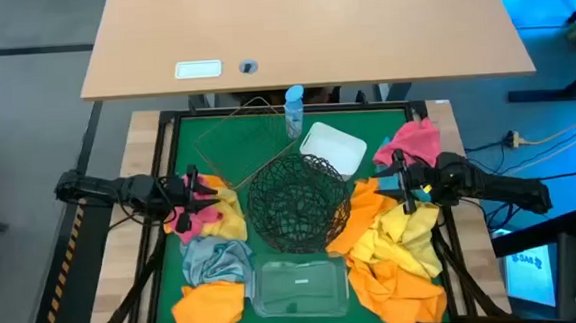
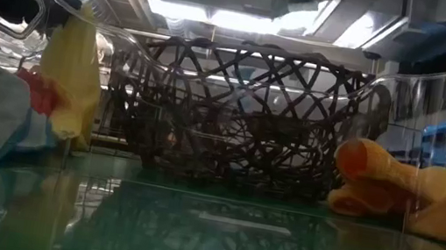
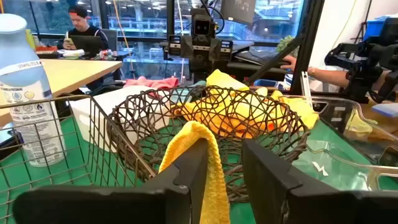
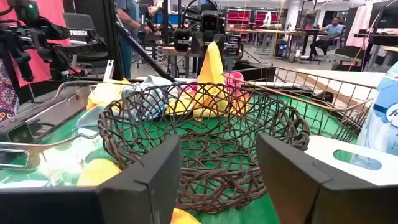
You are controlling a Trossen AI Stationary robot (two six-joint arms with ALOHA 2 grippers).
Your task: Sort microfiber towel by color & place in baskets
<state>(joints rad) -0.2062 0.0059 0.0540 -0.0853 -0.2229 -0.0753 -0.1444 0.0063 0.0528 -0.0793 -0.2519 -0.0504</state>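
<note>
My left gripper [image 1: 194,187] is at the table's left, beside the black wire bowl [image 1: 299,203], and is shut on a yellow towel [image 3: 198,163]. That towel also shows in the low view [image 2: 71,76] and far off in the right wrist view [image 4: 211,68]. Under it lie pink [image 1: 203,215], yellow, grey [image 1: 217,258] and orange [image 1: 209,307] towels. My right gripper [image 1: 397,172] is open at the bowl's right, its fingers [image 4: 155,171] pointing at the bowl [image 4: 205,137] and touching nothing. Around it lie a pink towel [image 1: 414,142] and an orange-and-yellow pile [image 1: 393,245]. My left gripper pinches the yellow towel by a bunched upper fold [image 3: 200,134] between its two fingers. The fingers come level from the table's left, pointing at the bowl. The towel hangs slack below them [image 2: 67,111]. I cannot tell whether its lower end still touches the pile.
A copper wire basket [image 1: 242,139] stands at the far left and a white tray [image 1: 334,147] at the far right. A clear tub [image 1: 298,286] stands at the near edge. A blue-capped bottle [image 1: 294,111] stands at the far edge. People sit in the room beyond.
</note>
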